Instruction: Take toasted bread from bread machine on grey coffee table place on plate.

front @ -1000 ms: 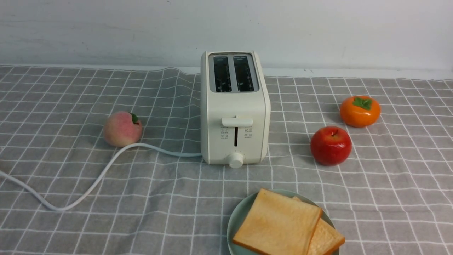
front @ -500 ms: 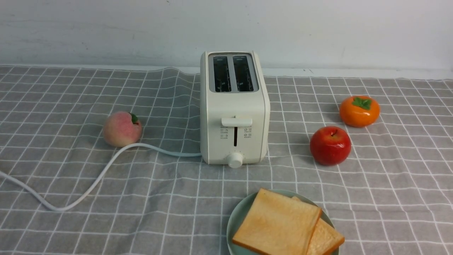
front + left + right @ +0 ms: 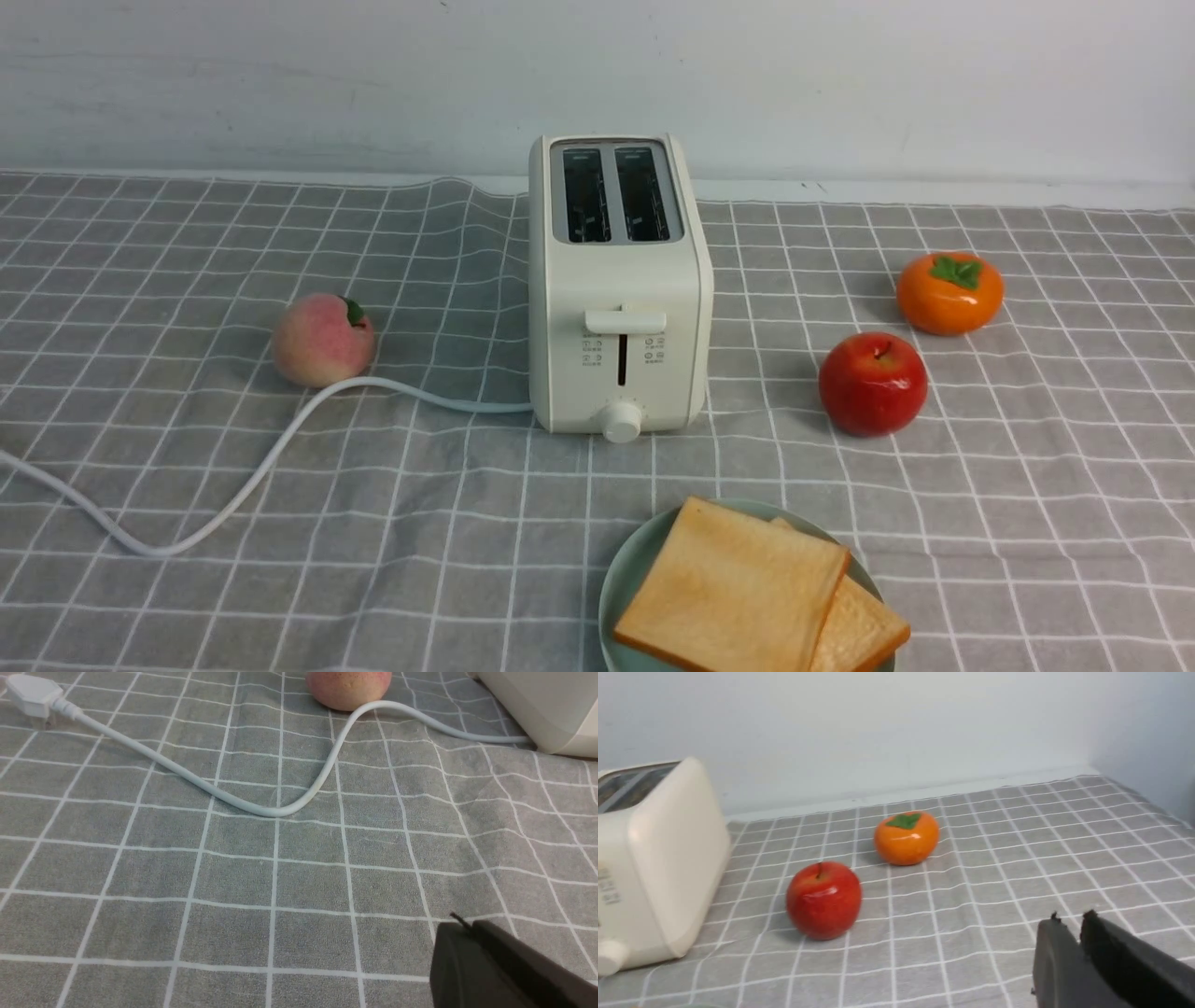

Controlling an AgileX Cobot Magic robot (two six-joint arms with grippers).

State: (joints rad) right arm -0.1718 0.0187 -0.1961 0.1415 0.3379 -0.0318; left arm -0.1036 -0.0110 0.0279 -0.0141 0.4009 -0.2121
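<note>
Both toast slices (image 3: 747, 597) lie flat on the plate (image 3: 618, 571) at the near edge of the table (image 3: 187, 467), one overlapping the other, the upper slice covering most of the lower. The toaster (image 3: 618, 289) stands well behind the plate, both slots showing empty, lever at the top of its track. The transfer has not begun yet. Neither arm shows in the front view. The left claw (image 3: 460, 926) appears only in its wrist view, jaws pressed together with no gap and nothing between them, hovering over bare cloth near the cord (image 3: 261, 807) and the peach (image 3: 348, 688). The right claw (image 3: 1069, 919) shows a narrow slit between its jaws and grips nothing; it sits over the cloth to the right of the apple (image 3: 824, 899) and the persimmon (image 3: 906, 837). Handling assessment of the toast: judged light, fairly stiff yet brittle, with a porous face that should not slip but may crumble or dent under hard pressure. Should a slice need re-seating, the crust edge is the sound place to grip, taken across the thickness at a free corner overhanging the lower slice, with light pinching force only.
</note>
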